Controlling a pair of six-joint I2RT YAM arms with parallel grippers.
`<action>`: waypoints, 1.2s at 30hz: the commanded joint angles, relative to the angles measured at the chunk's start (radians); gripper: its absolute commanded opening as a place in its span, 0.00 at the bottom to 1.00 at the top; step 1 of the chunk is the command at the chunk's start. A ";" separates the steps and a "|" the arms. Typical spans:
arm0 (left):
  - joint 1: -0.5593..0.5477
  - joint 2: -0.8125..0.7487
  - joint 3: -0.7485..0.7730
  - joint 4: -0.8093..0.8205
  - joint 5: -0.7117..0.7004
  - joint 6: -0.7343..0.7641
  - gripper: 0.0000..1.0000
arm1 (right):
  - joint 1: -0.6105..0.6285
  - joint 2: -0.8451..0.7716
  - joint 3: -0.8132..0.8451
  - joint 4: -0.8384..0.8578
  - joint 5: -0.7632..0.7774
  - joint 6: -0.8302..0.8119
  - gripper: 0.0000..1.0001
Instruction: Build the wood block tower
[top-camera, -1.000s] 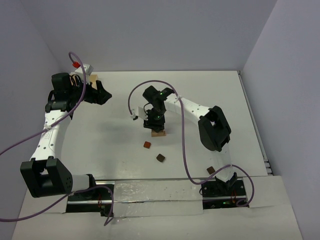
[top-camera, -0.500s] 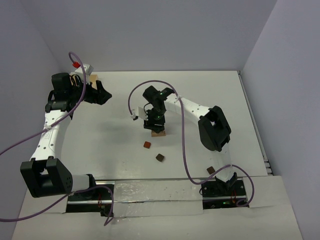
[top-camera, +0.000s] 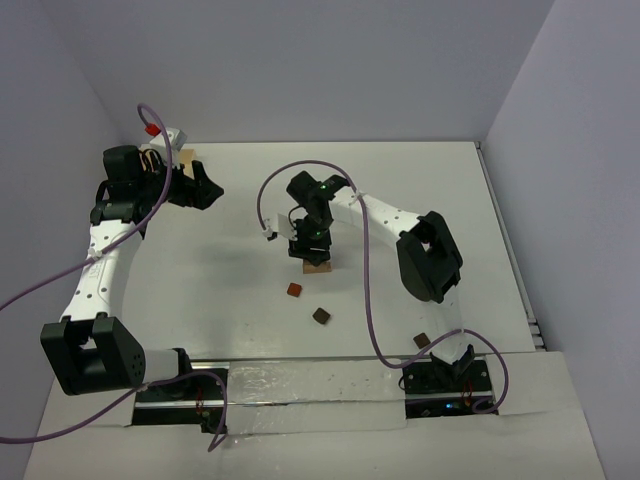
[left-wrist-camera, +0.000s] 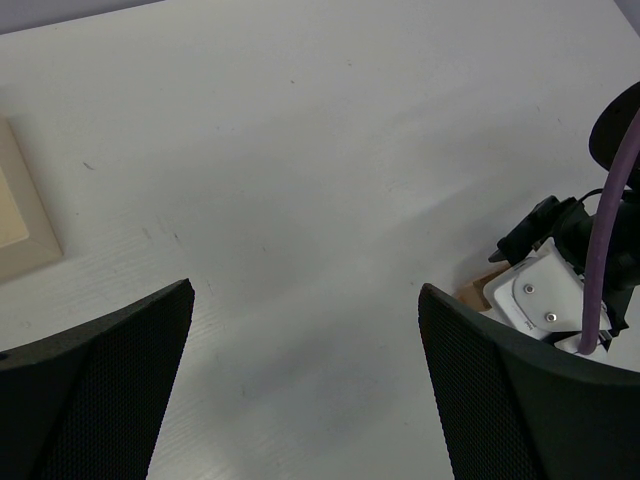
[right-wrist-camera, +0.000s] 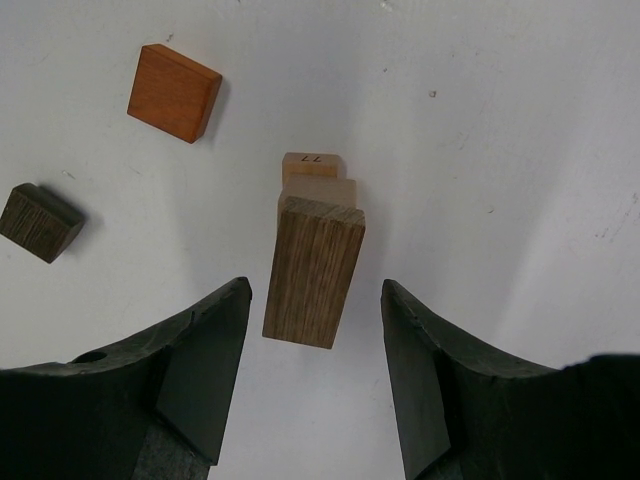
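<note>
Right claw (right-wrist-camera: 315, 292): open. Its 2 black fingers (right-wrist-camera: 200, 350) stand on either side of the wood block tower (right-wrist-camera: 313, 250). A strip of white tabletop (right-wrist-camera: 520, 120) shows in each gap, and neither finger touches the wood.

Tower position: near the middle of the tabletop, directly beneath the right claw.

Tower make-up: in the wrist view a brown, grained piece lies nearest the camera. A pale piece and a tan piece printed "77" show past its far end. How the lower pieces sit on one another cannot be made out.

Reddish-brown block (right-wrist-camera: 174, 92): loose and flat on the tabletop, near the tower but apart from it, on the side toward the arm bases.

Dark brown block (right-wrist-camera: 38, 222): loose, near the reddish-brown block and closer still to the bases.

3rd loose block (top-camera: 422, 341): dark, lying beside the right arm's base, well apart from the tower.

Left claw (left-wrist-camera: 305, 292): spread wide and holding nothing, over the far-left part of the tabletop, well apart from the tower.

Pale square box (left-wrist-camera: 20, 220): on the tabletop at the far-left corner, beyond the left claw.
</note>
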 joint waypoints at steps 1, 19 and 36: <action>-0.004 -0.012 0.025 0.019 0.004 0.008 0.99 | -0.009 -0.062 0.002 -0.016 -0.005 -0.002 0.62; -0.275 -0.201 -0.195 -0.210 0.025 0.572 0.91 | -0.152 -0.675 -0.388 0.277 -0.076 0.514 0.69; -0.644 0.017 -0.327 -0.009 -0.140 0.717 0.50 | -0.442 -0.918 -0.655 0.340 -0.113 0.667 0.70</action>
